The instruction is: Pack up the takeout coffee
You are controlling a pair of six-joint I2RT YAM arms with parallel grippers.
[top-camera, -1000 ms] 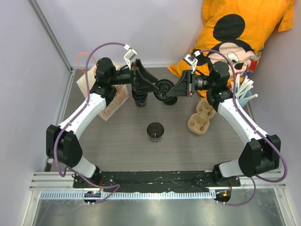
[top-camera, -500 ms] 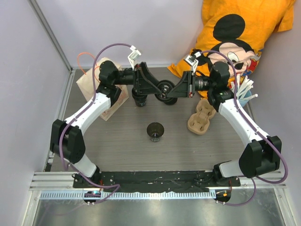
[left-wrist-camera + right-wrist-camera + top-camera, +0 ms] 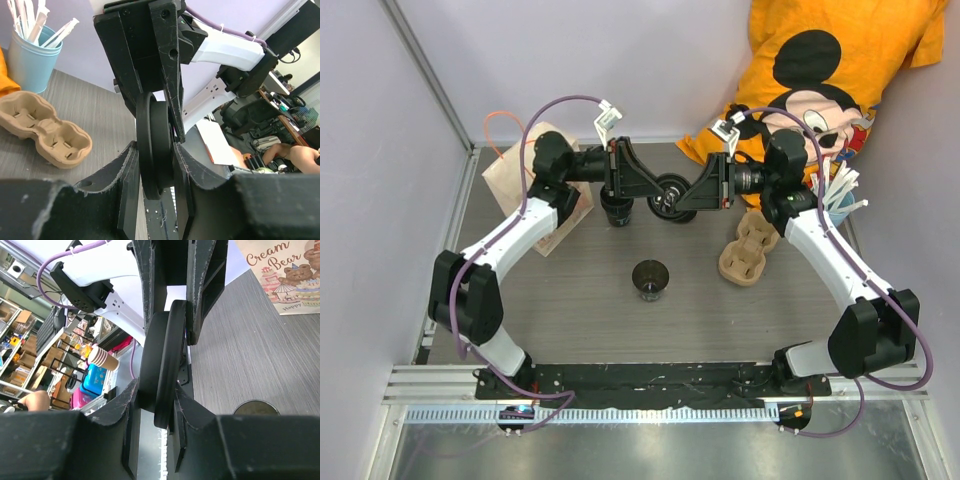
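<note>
Far left on the desk [image 3: 570,300]: an upright brown paper bag [image 3: 505,175], partly under the left arm. Above the desk's far middle: left pincer [image 3: 155,165] narrowed onto the black lid [image 3: 152,130], pads against both faces, lid held on edge. Opposite: right pincer [image 3: 155,395] clamped on the same lid. Nearer, well apart: open black cup [image 3: 651,277], upright. Rightward: pulp cup carrier [image 3: 748,248], then blue cup of straws [image 3: 838,208].

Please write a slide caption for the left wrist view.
Handover: left gripper and right gripper both grip the black lid, held edge-on.
</note>
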